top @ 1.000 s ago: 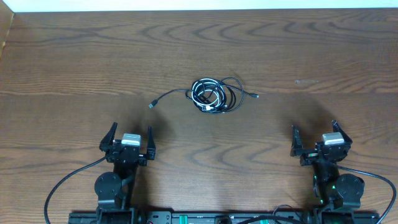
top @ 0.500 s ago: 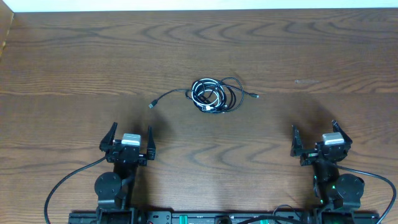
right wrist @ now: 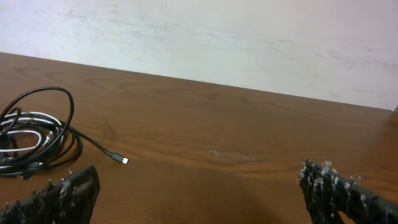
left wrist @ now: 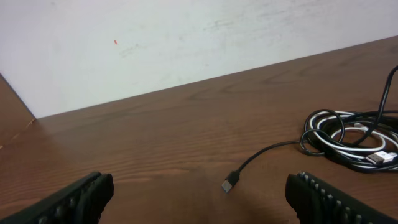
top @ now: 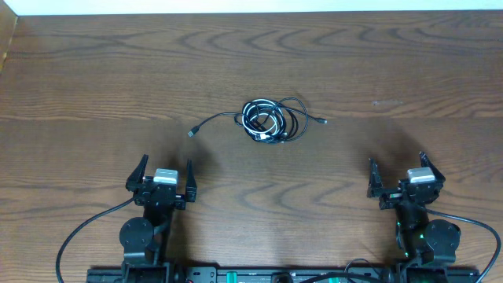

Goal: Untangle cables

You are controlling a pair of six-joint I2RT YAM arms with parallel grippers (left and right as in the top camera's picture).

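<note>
Black and white cables [top: 271,120] are lying coiled together at frame centre on the desk [top: 94,71]. Both the left gripper [top: 166,163] and right gripper [top: 399,167] are resting at the lower edge, spread wide, empty. Risk: pinching both cords together, tightening the knot.

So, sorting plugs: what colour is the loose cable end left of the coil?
Black cable end, best in left wrist view.

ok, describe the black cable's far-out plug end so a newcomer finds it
On the wooden table, a small black-and-white cable coil lies near the middle. One black strand trails out to the robot's left, ending in a small plug. The other loose end sits closer to the coil, on the opposite side.
</note>
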